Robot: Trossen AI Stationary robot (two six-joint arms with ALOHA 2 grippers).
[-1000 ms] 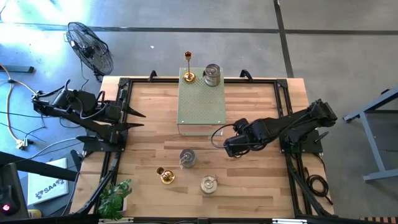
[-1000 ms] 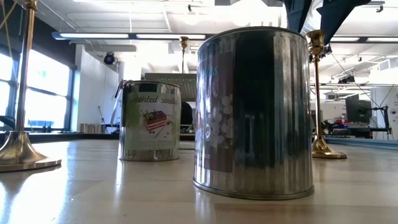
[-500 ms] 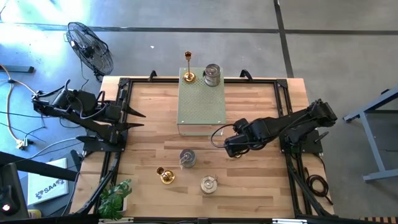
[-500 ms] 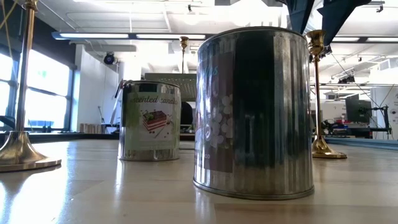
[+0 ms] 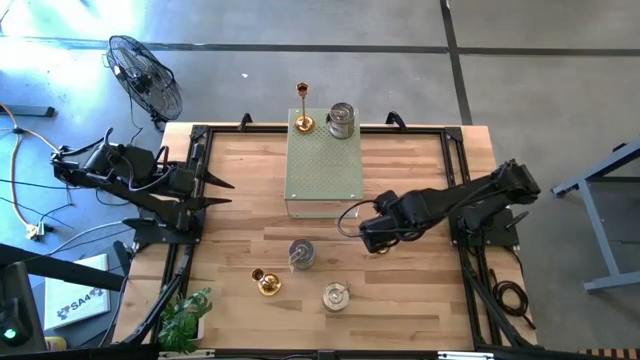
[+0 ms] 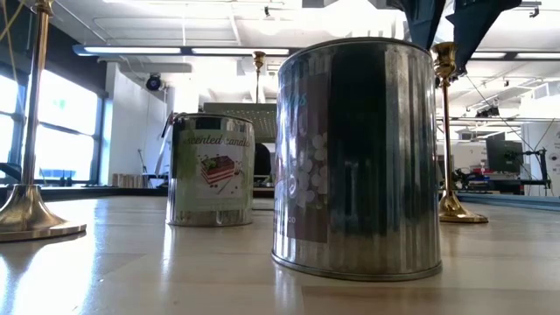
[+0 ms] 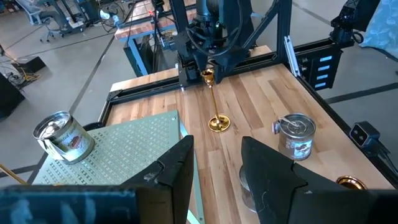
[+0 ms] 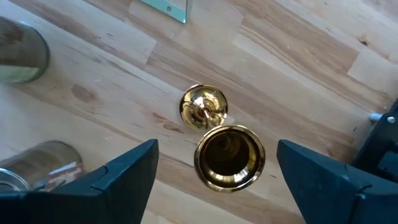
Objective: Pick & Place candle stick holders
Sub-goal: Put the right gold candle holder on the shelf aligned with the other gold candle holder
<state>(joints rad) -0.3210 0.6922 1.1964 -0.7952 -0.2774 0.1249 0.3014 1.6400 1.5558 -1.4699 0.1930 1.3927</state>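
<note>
Left hand [image 5: 222, 192]: parked at the left edge of the tabletop [image 5: 420, 300], fingers [image 7: 177, 168] slightly parted, nothing between them. Aimed across the boards toward the right arm.

Carton [image 5: 75, 300] on the floor, behind and to the side of the left hand: letters "SA4" readable, the rest not.

Gold holder one [image 5: 265, 282]: ahead of the left hand, well apart from both hands. Upright, long axis vertical, round base down, cup up.

Silver holder one [image 5: 301, 254]: squat tin, upright, between the two hands, nearer the right one. Label in the low view readable as "scented candle" above a picture of a layered cake.

Silver holder two [image 5: 335, 296]: upright, near the right hand, toward the table's front edge. Nearest thing in the low view [image 6: 354, 157]; pale flowered label, wording not legible.

Pale green perforated box [image 5: 325, 170]: beyond both hands, at the far edge. On its far end, gold holder two [image 5: 303, 120], upright, stem vertical, just beside silver holder three [image 5: 341, 119], also upright.

Right hand [image 5: 372, 238]: pointed straight down, fingers [image 8: 124, 171] spread wide, gripping nothing.

Gold holder three [image 8: 229, 157]: directly under the right hand, upright, long axis vertical, cup pointing up into the gap between the fingers, touching neither.
</note>
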